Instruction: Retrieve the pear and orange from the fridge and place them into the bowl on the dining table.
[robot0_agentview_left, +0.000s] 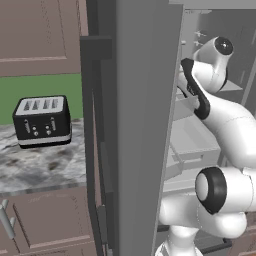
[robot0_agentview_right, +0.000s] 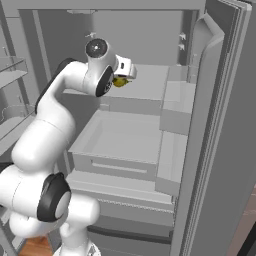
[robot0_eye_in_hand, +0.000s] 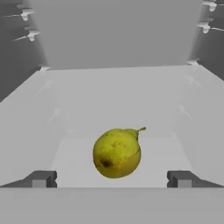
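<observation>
The pear (robot0_eye_in_hand: 117, 152) lies on its side on a pale grey shelf (robot0_eye_in_hand: 118, 94) inside the open fridge (robot0_agentview_right: 150, 135), long axis roughly level, stem end toward the upper right of the hand view, dark spot facing the camera. The gripper (robot0_eye_in_hand: 112, 179) is released, jaws spread wide, one fingertip (robot0_eye_in_hand: 41, 179) on either side of the fruit and apart from it. The arm (robot0_agentview_right: 60, 100) reaches up and forward into the upper compartment.
</observation>
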